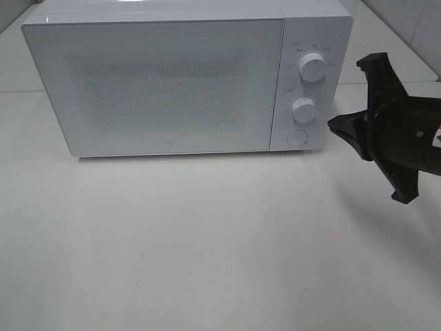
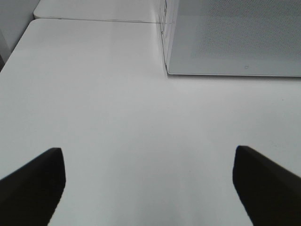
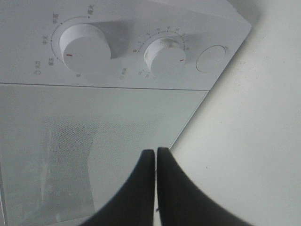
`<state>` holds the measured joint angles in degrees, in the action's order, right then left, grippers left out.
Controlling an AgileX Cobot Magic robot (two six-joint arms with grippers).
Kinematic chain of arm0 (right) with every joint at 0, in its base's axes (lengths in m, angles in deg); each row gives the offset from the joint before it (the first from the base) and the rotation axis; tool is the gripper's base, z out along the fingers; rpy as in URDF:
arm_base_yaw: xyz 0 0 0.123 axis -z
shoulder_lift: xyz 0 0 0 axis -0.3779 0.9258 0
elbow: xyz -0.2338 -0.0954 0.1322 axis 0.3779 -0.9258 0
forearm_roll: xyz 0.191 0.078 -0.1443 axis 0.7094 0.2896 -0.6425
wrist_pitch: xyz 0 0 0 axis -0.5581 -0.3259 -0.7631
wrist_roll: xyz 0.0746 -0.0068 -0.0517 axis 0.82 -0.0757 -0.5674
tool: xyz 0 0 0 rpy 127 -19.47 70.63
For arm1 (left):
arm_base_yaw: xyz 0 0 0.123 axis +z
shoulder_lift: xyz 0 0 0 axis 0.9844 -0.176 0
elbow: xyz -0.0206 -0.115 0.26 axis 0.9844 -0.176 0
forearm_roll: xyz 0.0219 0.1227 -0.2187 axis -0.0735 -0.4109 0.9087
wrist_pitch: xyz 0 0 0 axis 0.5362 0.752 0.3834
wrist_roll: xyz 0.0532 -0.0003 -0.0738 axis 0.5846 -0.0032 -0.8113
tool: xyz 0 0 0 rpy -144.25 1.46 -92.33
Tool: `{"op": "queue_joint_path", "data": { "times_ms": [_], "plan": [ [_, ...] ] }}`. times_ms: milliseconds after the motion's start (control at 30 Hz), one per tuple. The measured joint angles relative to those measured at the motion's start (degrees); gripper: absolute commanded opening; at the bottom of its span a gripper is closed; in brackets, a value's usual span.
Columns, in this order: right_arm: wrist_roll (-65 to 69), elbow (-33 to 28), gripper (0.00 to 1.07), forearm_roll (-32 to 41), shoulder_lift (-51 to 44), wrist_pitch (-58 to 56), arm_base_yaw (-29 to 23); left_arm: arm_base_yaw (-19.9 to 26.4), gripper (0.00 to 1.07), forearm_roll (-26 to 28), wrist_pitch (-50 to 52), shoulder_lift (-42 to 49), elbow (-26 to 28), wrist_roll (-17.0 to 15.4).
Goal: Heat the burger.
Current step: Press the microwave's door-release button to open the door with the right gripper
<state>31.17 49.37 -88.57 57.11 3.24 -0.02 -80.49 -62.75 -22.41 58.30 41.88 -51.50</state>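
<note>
White matte table (image 1: 207, 241) spreads nearest, smooth and flat. One boxy white microwave (image 1: 158, 83) stands far, its speckled door closed; where the burger is, I cannot tell. Two black grippers: right gripper (image 1: 332, 126) pinched together, empty, near the panel; left gripper (image 2: 148, 151) spread wide, empty. Two round dials, upper knob (image 1: 313, 67) and lower knob (image 1: 303, 109); one button (image 1: 297, 137).

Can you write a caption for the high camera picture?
White microwave, door closed, on a white table; the right arm holds its shut jaws beside the round button.
</note>
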Motion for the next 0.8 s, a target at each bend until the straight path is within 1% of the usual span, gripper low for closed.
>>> {"op": "queue_joint_path", "data": {
  "times_ms": [33,67,133,167,200,267,367,400,467,500,567,633,800],
  "plan": [
    [0.0,0.0,0.0,0.0,0.0,0.0,0.0,0.0,0.88,0.0,0.0,0.0,0.0,0.0],
    [0.0,0.0,0.0,1.2,1.1,1.1,-1.1,0.0,0.88,0.0,0.0,0.0,0.0,0.0],
    [0.0,-0.1,0.0,2.1,1.8,1.7,-1.8,0.0,0.88,0.0,0.0,0.0,0.0,0.0],
    [0.0,-0.1,0.0,3.8,3.2,2.5,-3.3,0.0,0.88,0.0,0.0,0.0,0.0,0.0],
    [0.0,-0.1,0.0,3.8,3.2,2.5,-3.3,0.0,0.88,0.0,0.0,0.0,0.0,0.0],
    [0.3,-0.1,0.0,8.4,5.8,5.3,-6.0,0.0,0.88,0.0,0.0,0.0,0.0,0.0],
    [0.4,-0.1,0.0,9.7,6.5,6.4,-6.8,0.0,0.88,0.0,0.0,0.0,0.0,0.0],
    [0.5,-0.1,0.0,12.3,7.8,8.4,-8.4,0.0,0.88,0.0,0.0,0.0,0.0,0.0],
    [0.5,-0.1,0.0,13.3,8.5,9.3,-8.9,0.0,0.88,0.0,0.0,0.0,0.0,0.0],
    [0.6,-0.1,0.0,15.9,10.0,11.5,-10.3,0.0,0.88,0.0,0.0,0.0,0.0,0.0],
    [0.7,-0.1,0.0,16.8,10.5,12.4,-10.7,0.0,0.88,0.0,0.0,0.0,0.0,0.0],
    [0.8,-0.1,0.0,21.1,13.3,14.4,-12.4,0.0,0.88,0.0,0.0,0.0,0.0,0.0],
    [0.8,-0.1,0.0,23.9,16.2,16.4,-12.8,0.0,0.88,0.0,0.0,0.0,0.0,0.0]
  ]
}}
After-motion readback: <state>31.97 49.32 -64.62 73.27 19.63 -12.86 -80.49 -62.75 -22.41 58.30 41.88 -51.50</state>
